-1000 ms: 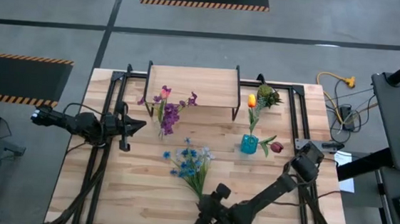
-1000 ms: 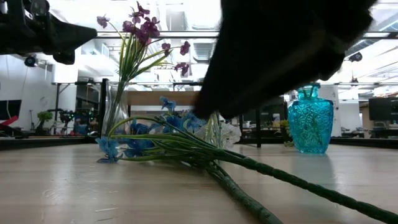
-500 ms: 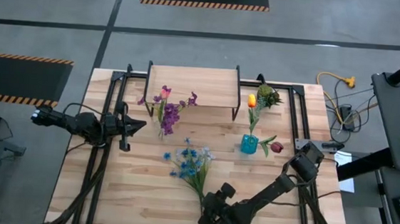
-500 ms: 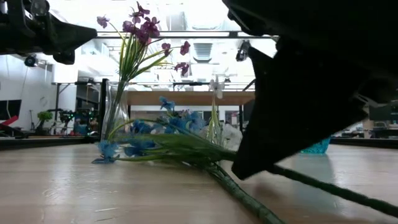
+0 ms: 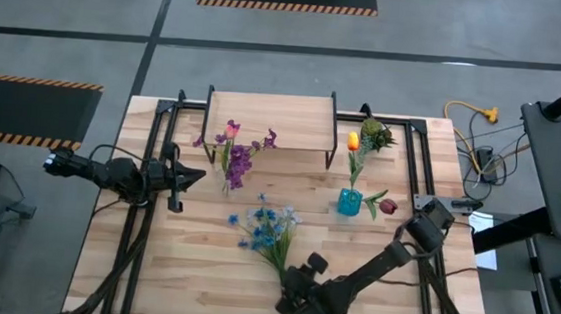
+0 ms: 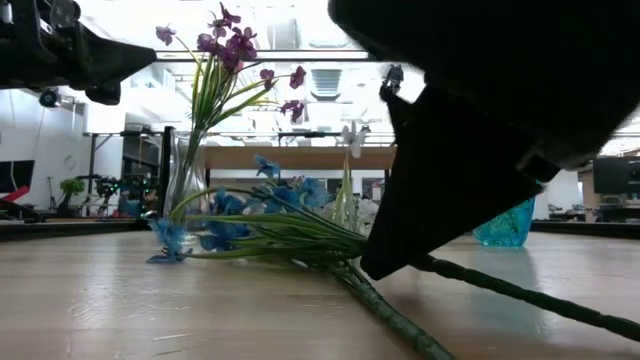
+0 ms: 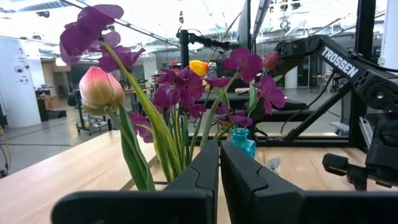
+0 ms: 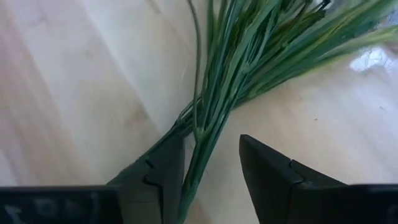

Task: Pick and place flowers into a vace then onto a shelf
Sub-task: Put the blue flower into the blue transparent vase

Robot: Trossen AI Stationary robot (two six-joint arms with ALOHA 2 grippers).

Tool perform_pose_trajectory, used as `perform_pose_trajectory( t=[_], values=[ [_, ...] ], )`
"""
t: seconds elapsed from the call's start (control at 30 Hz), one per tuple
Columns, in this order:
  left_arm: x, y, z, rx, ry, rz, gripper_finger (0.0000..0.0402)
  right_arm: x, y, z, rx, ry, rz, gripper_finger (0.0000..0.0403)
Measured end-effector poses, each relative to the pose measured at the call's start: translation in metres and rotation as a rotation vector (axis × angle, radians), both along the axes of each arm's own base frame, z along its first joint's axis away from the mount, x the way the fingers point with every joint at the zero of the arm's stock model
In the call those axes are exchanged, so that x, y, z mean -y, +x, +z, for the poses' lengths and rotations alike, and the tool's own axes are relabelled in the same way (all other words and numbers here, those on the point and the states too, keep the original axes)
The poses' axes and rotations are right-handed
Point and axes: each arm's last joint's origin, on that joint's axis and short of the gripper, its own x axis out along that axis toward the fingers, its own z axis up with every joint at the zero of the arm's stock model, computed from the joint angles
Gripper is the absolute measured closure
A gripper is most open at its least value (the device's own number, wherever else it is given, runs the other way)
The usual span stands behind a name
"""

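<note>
A bunch of blue flowers (image 5: 265, 226) lies flat on the table, its green stem (image 8: 200, 140) running toward the near edge. My right gripper (image 8: 208, 146) is open and low over that stem (image 5: 282, 265), one finger on each side. Purple and pink flowers (image 5: 233, 153) stand in a clear vase (image 6: 185, 180) in front of the shelf (image 5: 268, 121). A teal vase (image 5: 349, 202) holds an orange bloom (image 5: 353, 141), with a dark red bloom (image 5: 388, 206) beside it. My left gripper (image 5: 197, 175) is shut and empty, level, left of the purple flowers (image 7: 168, 93). My right gripper comes at the blue flowers' stem from above, slanting from the near side. One finger (image 8: 163, 174) stands right beside the stem (image 8: 189, 177); I cannot tell whether it touches. The other finger (image 8: 267, 168) is apart from it. The stem lies on the table.
A short green spiky sprig (image 5: 376, 134) stands right of the shelf. Black frame rails (image 5: 415, 163) run along the table's left and right sides. Bare wood shows at the near left (image 5: 171, 269).
My right gripper has come down and a little toward the far edge, onto the blue flowers' stem, and now stands low over it. The flowers lie where they were.
</note>
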Motion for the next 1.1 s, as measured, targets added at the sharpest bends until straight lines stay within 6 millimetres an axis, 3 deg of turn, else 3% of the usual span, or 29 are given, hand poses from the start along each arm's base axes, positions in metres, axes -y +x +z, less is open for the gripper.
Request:
perform_pose_trajectory(
  t=[0.77, 1.1],
  values=[
    [0.0, 0.0, -0.002, -0.015, 0.004, 0.0, 0.0402, 0.015, 0.011, 0.0, -0.014, -0.022, -0.004, 0.0277],
    [0.0, 0.0, -0.002, -0.019, 0.002, -0.001, 0.0402, 0.011, 0.017, 0.012, 0.013, -0.009, 0.009, 0.0375]
  ],
)
